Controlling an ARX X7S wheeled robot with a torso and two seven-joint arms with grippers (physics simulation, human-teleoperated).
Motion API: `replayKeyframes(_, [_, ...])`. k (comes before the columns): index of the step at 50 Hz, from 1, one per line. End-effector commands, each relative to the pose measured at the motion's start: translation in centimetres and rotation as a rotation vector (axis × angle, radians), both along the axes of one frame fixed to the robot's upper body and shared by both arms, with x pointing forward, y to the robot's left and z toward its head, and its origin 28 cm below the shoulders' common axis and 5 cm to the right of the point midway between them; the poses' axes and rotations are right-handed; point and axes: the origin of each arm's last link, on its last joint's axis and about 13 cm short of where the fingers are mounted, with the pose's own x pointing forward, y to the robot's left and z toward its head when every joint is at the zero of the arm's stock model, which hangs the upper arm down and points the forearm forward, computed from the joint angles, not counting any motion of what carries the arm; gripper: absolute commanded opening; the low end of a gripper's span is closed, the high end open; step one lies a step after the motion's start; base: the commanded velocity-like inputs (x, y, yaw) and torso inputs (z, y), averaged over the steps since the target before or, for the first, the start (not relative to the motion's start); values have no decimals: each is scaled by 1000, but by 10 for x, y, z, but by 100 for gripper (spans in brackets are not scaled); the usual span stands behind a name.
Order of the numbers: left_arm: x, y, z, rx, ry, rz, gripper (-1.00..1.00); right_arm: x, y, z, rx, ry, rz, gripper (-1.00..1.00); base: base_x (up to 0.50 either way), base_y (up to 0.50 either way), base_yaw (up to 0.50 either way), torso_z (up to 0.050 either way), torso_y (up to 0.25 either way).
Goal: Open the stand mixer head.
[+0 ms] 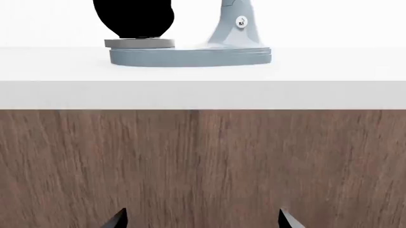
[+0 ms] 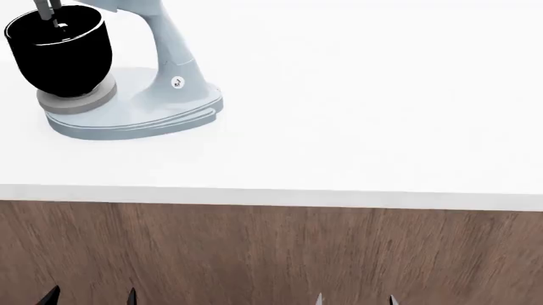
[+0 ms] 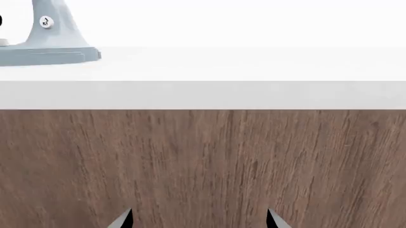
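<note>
The stand mixer stands on the white counter [image 2: 357, 95] at the far left. Of the stand mixer head, only a pale blue sliver [image 2: 134, 5] and the metal beater [image 2: 53, 16] show at the head view's top edge; the rest is cut off. The beater hangs into the black bowl [image 2: 63, 60], which sits on the pale blue base [image 2: 136, 121] beside the neck [image 2: 174, 70]. My left gripper [image 2: 91, 297] and right gripper [image 2: 355, 300] are open and empty, low in front of the counter, well short of the mixer. Both wrist views show wide-apart fingertips, the left gripper [image 1: 203, 219] and the right gripper [image 3: 199, 219].
A brown wood cabinet front [image 2: 271, 254] runs below the counter's front edge, directly ahead of both grippers. The left wrist view shows the bowl [image 1: 133, 19], base [image 1: 190, 57] and neck [image 1: 236, 26]. The right wrist view shows only the neck [image 3: 47, 28] and part of the base.
</note>
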Motion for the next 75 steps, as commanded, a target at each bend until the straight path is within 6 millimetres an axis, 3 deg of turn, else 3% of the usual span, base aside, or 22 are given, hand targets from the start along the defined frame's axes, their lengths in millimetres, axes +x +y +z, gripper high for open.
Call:
replayKeyframes(1, [1, 0, 1, -7, -4, 15, 100, 0, 2, 0, -57, -6, -8, 100, 0, 0, 0, 0, 0])
replayKeyframes(46, [3, -1, 1, -52, 13, 10, 100, 1, 4, -8, -100, 41, 52, 100, 0, 0, 0, 0, 0])
replayKeyframes(48, [3, -1, 2, -55, 11, 7, 100, 1, 5, -10, -174, 31, 40, 100, 0, 500, 0, 0, 0])
replayKeyframes(64, [1, -2, 2, -55, 10, 5, 100, 1, 4, -9, -104, 30, 42, 100, 0, 500, 0, 0, 0])
replayKeyframes(75, [1, -2, 3, -58, 5, 4, 100, 0, 2, -7, -67, 36, 39, 100, 0, 0, 0, 0, 0])
